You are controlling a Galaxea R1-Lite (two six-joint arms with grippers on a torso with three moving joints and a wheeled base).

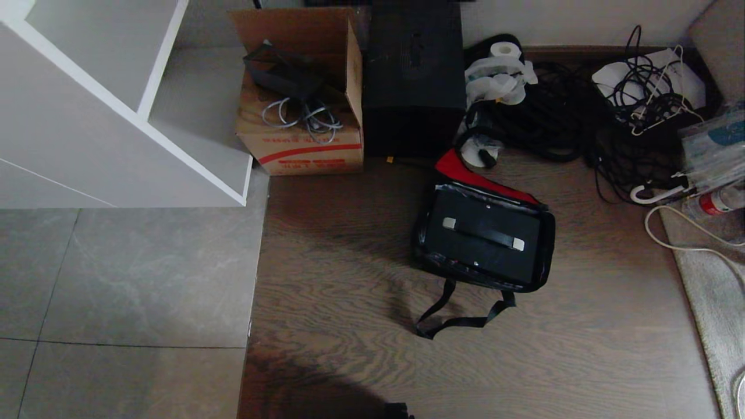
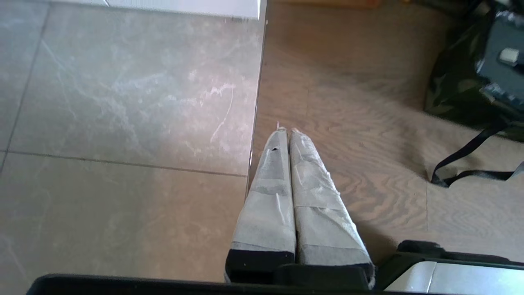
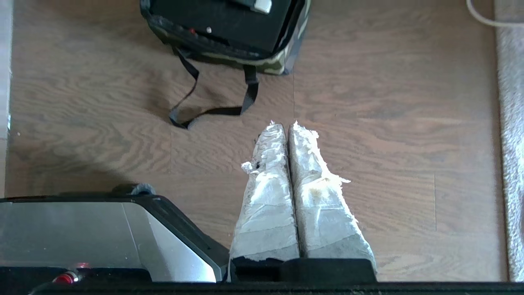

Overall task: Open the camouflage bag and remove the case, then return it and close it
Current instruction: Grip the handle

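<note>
The camouflage bag [image 1: 545, 256] stands open on the wooden floor, its red inner lid [image 1: 465, 171] folded back and its black strap [image 1: 460, 320] lying in front. The black case [image 1: 483, 235] sits inside it, handle up. Neither gripper shows in the head view. My left gripper [image 2: 286, 130] hangs shut and empty over the floor, with the bag [image 2: 450, 90] and case [image 2: 503, 61] well off to its side. My right gripper [image 3: 286, 124] is also shut and empty, short of the bag [image 3: 270, 63] and case [image 3: 221, 16].
A brown cardboard carton [image 1: 302, 116] and a tall plain black box [image 1: 413, 75] stand behind the bag. White shelving [image 1: 116, 105] fills the left, over grey tiles. Tangled cables [image 1: 559, 122] lie at the back right, a rug [image 1: 710, 279] along the right edge.
</note>
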